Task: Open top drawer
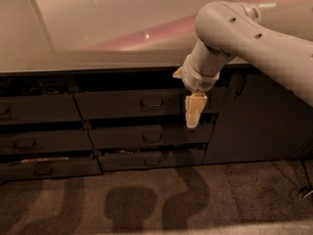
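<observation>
The top drawer (122,104) is the wide dark grey front just under the pale countertop, with a small loop pull (152,102) at its centre. Its front stands in line with the drawer fronts beside it, and a dark gap runs above it. My gripper (194,112) hangs cream-coloured from the white arm (254,38), pointing down in front of the right end of the top drawer. It is to the right of the pull and apart from it. Its tip reaches down to the gap above the middle drawer.
Two shorter drawers (151,137) lie below the top one. Another stack of drawers (39,131) is at the left. A plain tall dark cabinet door (254,116) is at the right. The pale countertop (122,28) overhangs them. Brown carpet (146,199) with arm shadows lies in front.
</observation>
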`<action>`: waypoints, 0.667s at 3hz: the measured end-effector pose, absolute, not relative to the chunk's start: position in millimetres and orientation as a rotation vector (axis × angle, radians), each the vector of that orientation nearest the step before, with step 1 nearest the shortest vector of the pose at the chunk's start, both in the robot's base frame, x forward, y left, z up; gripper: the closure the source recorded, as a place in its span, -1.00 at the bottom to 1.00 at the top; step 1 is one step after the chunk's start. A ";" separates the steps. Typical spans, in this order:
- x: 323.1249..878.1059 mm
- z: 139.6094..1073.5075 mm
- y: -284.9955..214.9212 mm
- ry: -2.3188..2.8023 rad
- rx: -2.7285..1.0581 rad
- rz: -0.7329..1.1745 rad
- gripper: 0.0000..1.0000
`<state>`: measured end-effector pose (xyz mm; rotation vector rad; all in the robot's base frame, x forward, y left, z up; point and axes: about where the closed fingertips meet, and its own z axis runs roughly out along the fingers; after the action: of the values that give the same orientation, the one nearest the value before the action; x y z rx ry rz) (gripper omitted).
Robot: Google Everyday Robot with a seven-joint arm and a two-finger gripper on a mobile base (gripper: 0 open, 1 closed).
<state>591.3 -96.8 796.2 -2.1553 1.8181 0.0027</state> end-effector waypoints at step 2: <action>597.9 786.4 -101.8 1.869 -2.149 0.016 -1.00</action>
<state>597.9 -101.8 786.4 -2.1488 1.8691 0.0157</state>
